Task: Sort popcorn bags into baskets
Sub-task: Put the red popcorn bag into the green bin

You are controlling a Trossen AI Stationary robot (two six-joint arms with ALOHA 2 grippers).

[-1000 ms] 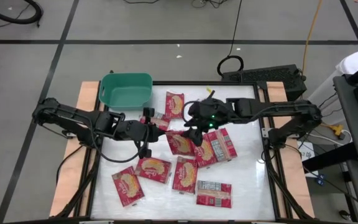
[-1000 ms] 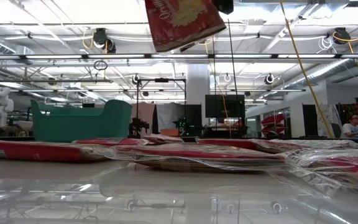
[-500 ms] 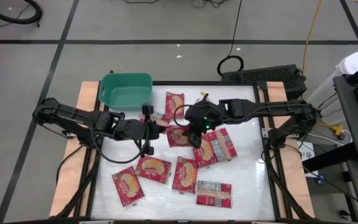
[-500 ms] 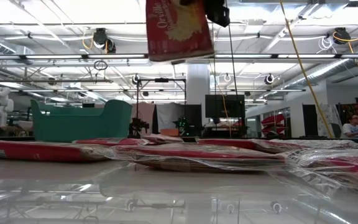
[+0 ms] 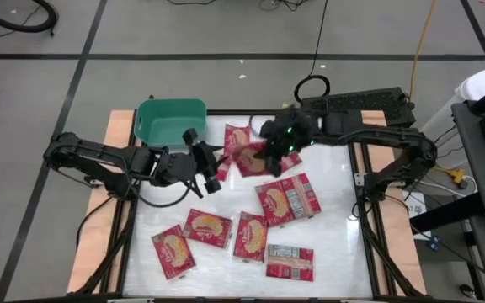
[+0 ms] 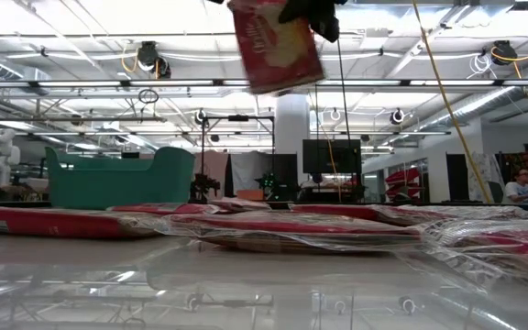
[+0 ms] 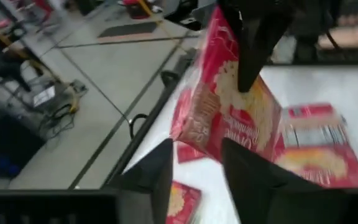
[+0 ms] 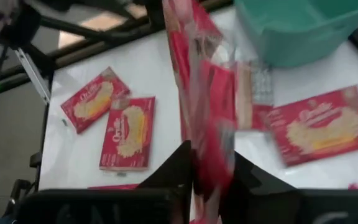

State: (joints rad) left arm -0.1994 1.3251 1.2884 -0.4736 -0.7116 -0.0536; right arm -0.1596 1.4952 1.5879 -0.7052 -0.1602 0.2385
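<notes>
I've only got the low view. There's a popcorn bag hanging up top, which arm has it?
Observer: The right gripper, with its fingers shut on the popcorn bag.
Operator: Is it over the basket?
Observer: No. From above, it hangs over the table beside the basket, on the right arm's side.
Operator: And the left arm?
Observer: The left gripper is open and empty, close by the bag.

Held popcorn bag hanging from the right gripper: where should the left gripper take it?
Probably by its free lower edge, coming in from the left arm's side. The popcorn bag hangs nearly upright, pinched at its top by the right gripper, so the bottom is clear. The left gripper is open and close by; close across the thin side.
</notes>
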